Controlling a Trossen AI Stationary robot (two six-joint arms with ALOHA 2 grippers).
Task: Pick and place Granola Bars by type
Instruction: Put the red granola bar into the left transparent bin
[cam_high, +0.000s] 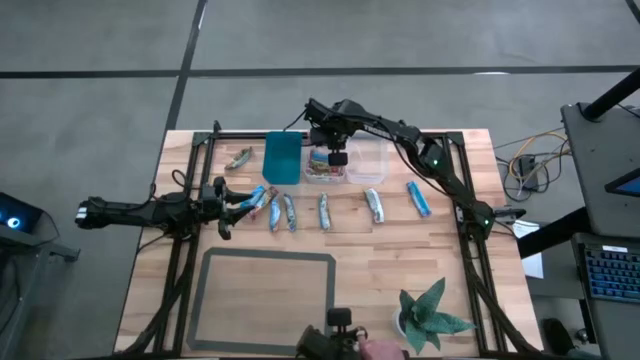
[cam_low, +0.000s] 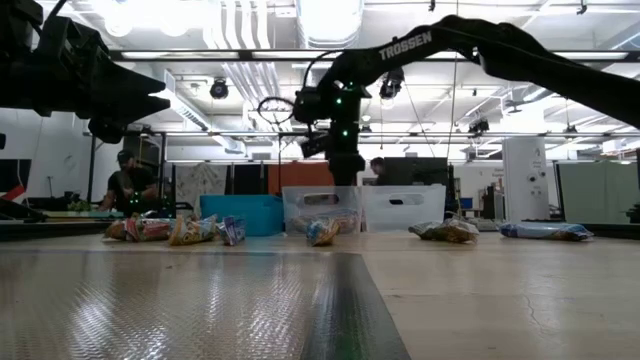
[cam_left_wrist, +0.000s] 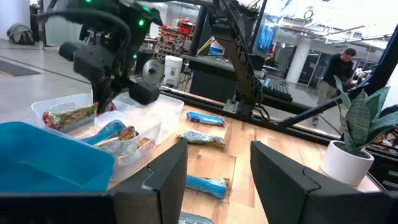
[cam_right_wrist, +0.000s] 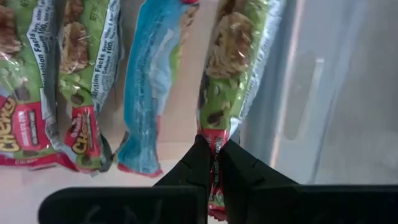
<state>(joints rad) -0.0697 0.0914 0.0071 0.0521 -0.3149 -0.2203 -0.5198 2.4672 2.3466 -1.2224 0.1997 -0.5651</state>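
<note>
Currently, right gripper (cam_high: 327, 160): positioned over the middle clear bin (cam_high: 326, 172) at the far edge of the table (cam_high: 400, 270); in the right wrist view the two fingers (cam_right_wrist: 198, 163) are pressed together on the end of a green-wrapped granola bar (cam_right_wrist: 239, 62), which hangs over the bin's floor.
Bars in the middle clear bin: three more are seen lying side by side in the right wrist view, two green-and-red ones (cam_right_wrist: 84, 74) and a blue one (cam_right_wrist: 148, 87).
Left gripper (cam_high: 238, 203): held near the left end of the row of bars on the table; in the left wrist view its fingers (cam_left_wrist: 165, 177) are spread apart with nothing between them.
Row of bars on the table: several bars (cam_high: 290, 212) are laid out in a line across the middle of the wood, with a silver-green one (cam_high: 374, 203) and a bright blue one (cam_high: 418, 199) toward the right end, each apart from its neighbour.
Stray bar: one bar (cam_high: 239, 157) is set alone near the far left corner, left of the teal bin (cam_high: 282, 158).
Bins: teal bin, middle clear bin and a second clear bin (cam_high: 368, 158) are lined up side by side.
Other items: a potted plant (cam_high: 428, 315) is placed at the near right of the table, and a dark-framed mat (cam_high: 265, 298) is laid at the near left.
Background: a person (cam_low: 125, 182) is seen in the room beyond the table in the low view.
</note>
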